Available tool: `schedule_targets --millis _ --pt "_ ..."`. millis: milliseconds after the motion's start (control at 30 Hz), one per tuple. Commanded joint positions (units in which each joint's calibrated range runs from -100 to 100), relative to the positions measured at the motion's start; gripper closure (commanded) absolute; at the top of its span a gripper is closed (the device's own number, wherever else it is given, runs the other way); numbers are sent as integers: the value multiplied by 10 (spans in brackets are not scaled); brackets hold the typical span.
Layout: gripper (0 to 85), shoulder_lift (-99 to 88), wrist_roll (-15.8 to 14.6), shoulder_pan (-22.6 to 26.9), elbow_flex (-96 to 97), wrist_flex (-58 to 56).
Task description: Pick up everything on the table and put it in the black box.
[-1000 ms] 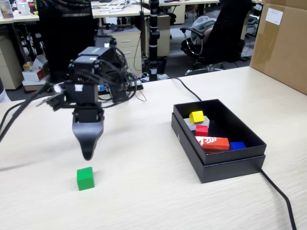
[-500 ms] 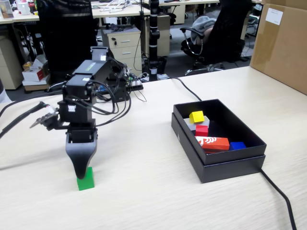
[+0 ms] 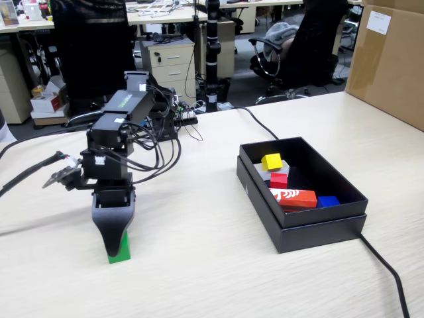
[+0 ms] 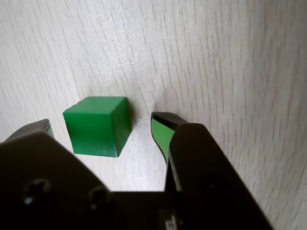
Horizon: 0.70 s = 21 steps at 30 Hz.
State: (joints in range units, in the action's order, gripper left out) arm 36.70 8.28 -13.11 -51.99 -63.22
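On the light wood-grain table [image 3: 199,278] rests a green cube [image 3: 122,256] at the front left, mostly hidden by the black jaw in the fixed view. In the wrist view the green cube [image 4: 98,125] sits between the two fingers of my gripper [image 4: 103,123], which is open and lowered around it; gaps show on both sides. My gripper [image 3: 116,250] points straight down with its tip at the tabletop. To the right, a yellow cube [image 3: 271,161] and a red cube [image 3: 279,179] lie inside the black box [image 3: 318,230].
The box also holds a red-and-white carton [image 3: 293,197], a blue block [image 3: 327,200] and a white block. A big brown carton [image 3: 387,59] stands at the back right. A black cable [image 3: 387,275] runs past the box's front corner. Wires trail behind the arm.
The gripper has come down and shifted slightly left, from hanging above the green cube to standing around it at table level. The cube and the box contents have not moved.
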Motion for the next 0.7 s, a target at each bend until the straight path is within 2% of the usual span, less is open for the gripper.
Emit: schedule_targets --millis 0,67,133,167,367,500,667 --pt "434 -14 1 3 -40 23" --pt "458 -13 2 4 -39 23" --pt "547 -15 4 4 -41 23" --pt "563 -15 4 4 -41 23" --pt "571 -8 5 3 -37 23" --pt "678 -8 4 1 -40 23" --pt "696 -39 -1 4 -25 16"
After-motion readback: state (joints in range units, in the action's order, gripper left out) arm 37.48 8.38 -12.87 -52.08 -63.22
